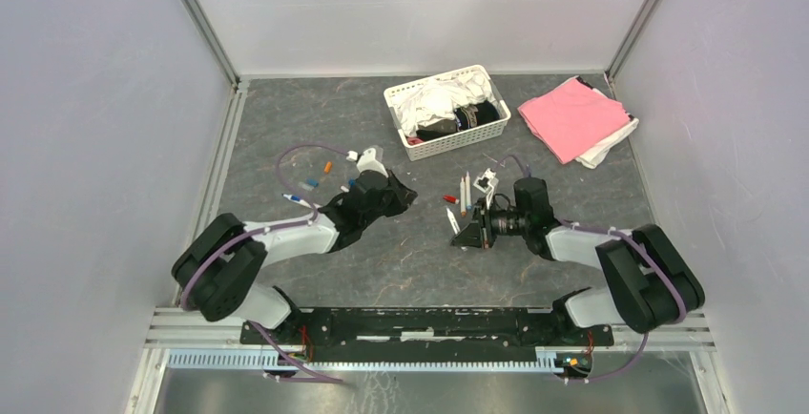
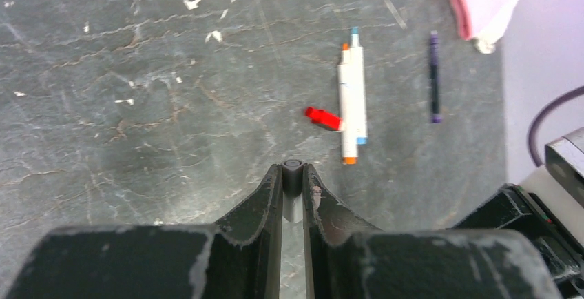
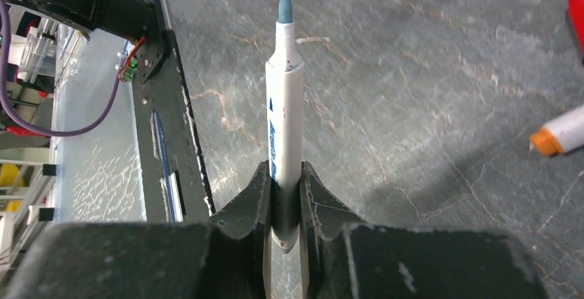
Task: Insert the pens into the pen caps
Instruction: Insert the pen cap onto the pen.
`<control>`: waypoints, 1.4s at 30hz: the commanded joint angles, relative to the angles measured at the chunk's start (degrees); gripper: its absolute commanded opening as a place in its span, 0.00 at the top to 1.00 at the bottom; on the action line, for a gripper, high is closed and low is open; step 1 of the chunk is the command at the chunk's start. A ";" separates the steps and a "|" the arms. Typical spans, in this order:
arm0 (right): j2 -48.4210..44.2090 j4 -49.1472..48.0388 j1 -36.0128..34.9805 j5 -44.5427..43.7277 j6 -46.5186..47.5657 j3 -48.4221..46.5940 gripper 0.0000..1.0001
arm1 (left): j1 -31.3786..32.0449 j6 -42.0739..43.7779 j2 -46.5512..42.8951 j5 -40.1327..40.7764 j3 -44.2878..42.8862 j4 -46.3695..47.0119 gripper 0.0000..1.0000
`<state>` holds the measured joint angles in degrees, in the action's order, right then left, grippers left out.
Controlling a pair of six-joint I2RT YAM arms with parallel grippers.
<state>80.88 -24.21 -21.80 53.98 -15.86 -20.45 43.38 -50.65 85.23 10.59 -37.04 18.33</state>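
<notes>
Right gripper (image 3: 288, 175) clamped on white pen (image 3: 284, 99), lower centre of wrist view; blue-grey tip bare, pointing to frame top. Left gripper (image 2: 293, 173) pinched on small dark cap (image 2: 293, 166), lower centre. Spare pens (image 2: 351, 99) lie right of centre. Pen likely light, stiff, slick: hold mid-barrel, tip free. Cap tiny, likely twists easily: pinch sidewall, mouth clear.

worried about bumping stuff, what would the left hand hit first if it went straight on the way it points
Probably the bare table: the left hand, shut on a dark cap, aims just beside the red cap. Depth unclear.
</notes>
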 commanded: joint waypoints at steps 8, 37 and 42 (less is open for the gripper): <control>-10.78 -11.22 -2.63 0.38 -4.14 2.04 1.00 | 0.31 -0.66 -14.96 -3.16 5.94 13.24 0.98; -2.40 -29.06 -12.55 -3.33 -23.54 -4.07 1.00 | 2.81 -0.76 -23.68 -2.99 6.26 12.30 0.98; -1.71 -28.97 -12.74 -3.79 -24.07 -4.75 1.00 | 2.94 -0.67 -23.64 -3.19 6.36 12.46 0.98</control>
<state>78.54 -49.84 -34.15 51.05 -38.63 -22.76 45.98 -51.09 62.41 8.19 -30.92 29.10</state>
